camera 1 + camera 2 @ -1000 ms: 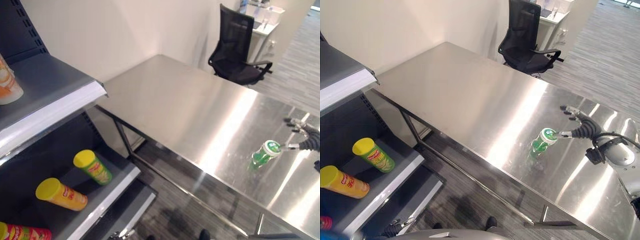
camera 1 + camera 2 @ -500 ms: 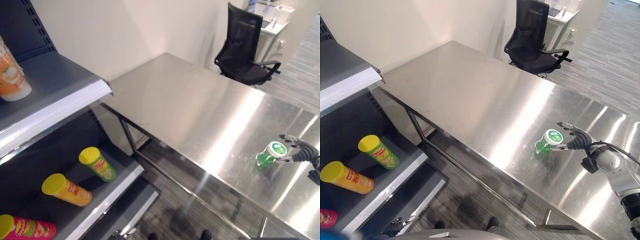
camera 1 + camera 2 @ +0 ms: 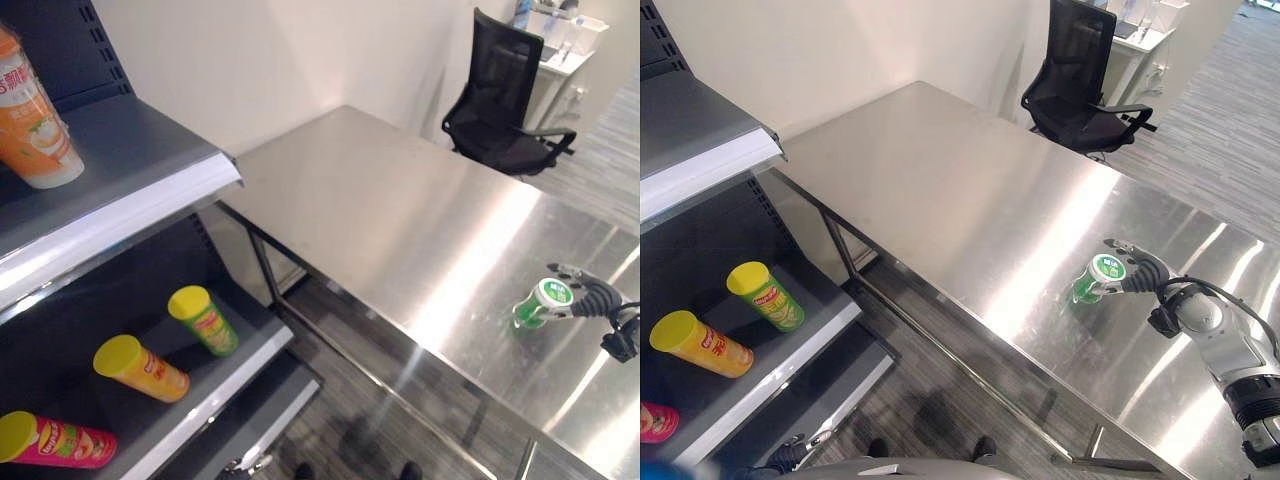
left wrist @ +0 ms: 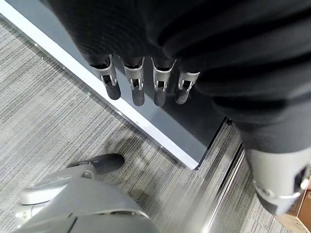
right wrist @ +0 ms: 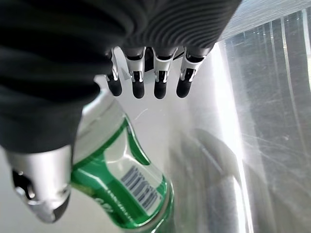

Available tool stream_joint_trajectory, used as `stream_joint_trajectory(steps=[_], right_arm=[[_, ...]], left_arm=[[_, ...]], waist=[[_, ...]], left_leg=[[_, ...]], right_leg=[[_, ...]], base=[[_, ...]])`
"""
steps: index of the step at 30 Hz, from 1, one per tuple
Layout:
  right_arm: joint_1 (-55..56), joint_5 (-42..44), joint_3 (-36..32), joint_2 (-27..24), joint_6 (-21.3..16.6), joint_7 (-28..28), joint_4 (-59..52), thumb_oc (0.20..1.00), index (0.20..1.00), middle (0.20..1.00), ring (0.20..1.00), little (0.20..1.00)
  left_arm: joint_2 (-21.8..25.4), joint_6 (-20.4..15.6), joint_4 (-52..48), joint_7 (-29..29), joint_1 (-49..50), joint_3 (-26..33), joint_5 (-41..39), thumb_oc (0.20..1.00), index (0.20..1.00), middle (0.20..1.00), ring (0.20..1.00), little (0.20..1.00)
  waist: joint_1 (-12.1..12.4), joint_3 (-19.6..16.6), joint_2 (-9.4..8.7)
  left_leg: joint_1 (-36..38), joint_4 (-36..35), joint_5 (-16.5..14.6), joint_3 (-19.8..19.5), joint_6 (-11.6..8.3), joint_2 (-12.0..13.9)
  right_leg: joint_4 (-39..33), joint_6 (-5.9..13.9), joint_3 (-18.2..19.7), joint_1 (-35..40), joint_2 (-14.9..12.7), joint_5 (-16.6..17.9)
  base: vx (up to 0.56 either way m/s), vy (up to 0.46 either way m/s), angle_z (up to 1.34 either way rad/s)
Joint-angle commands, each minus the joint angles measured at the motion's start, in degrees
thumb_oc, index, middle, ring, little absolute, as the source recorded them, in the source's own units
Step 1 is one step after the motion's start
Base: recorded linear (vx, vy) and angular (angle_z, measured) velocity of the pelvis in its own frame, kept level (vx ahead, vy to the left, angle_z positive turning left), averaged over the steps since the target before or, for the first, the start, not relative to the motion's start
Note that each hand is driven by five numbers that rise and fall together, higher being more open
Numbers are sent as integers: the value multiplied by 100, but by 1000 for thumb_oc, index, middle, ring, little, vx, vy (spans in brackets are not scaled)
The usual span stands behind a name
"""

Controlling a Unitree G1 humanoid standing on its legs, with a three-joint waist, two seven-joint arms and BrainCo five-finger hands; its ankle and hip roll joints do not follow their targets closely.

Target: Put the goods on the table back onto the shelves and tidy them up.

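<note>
The step in hand looks like taking the green bottle (image 3: 1095, 279) off the steel table (image 3: 970, 200), and to do it well the right hand (image 3: 1137, 272) should get its fingers and thumb on opposite sides of the body, below the white cap, before it curls them, then lift straight up so the bottle does not tip or skid on the smooth metal. The bottle stands upright on the table, right against the hand. In the right wrist view its body (image 5: 124, 179) lies between the thumb (image 5: 41, 184), which sits just beside or against one side of it, and the row of fingers (image 5: 137, 87), which reach past it on the other side with their dark tips straight and not yet wrapped round. So the hand is spread about the bottle rather than clamped on it; a squeeze made too high would only catch the cap. Once it is held, it has to travel well across to the shelves (image 3: 120, 200), where an orange carton (image 3: 35, 115) stands on top and three tubes (image 3: 140, 368) lie lower down. The left hand (image 4: 141, 80) hangs low over the floor with its fingers straight, holding nothing.
</note>
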Motion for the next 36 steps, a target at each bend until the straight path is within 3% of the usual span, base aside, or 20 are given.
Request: stream_joint_trajectory(steps=[1, 23, 36], right_arm=[[-488, 123, 189, -56, -111, -168, 30, 1000, 1000, 1000, 1000, 1000], [-838, -138, 483, 405, -9, -303, 474, 1000, 1000, 1000, 1000, 1000], [-714, -239, 90, 431, -66, -589, 97, 1000, 1000, 1000, 1000, 1000]], left_arm=[[157, -132, 175, -25, -271, -164, -124, 1000, 1000, 1000, 1000, 1000], [166, -121, 128, -23, -213, -160, -185, 1000, 1000, 1000, 1000, 1000], [156, -119, 92, 21, -187, -111, -163, 1000, 1000, 1000, 1000, 1000]], waist=[[223, -104, -43], [343, -105, -25], [320, -108, -3]], left_leg=[[-82, 53, 16, 105, -461, 509], [-75, 37, -7, 54, -436, 485], [-37, 37, -42, 69, -423, 468]], right_leg=[[302, 322, -57, 175, -294, -383], [276, 320, -107, 212, -308, -382], [286, 323, -109, 225, -306, -389]], base=[[0, 0, 0], [0, 0, 1], [1, 1, 1]])
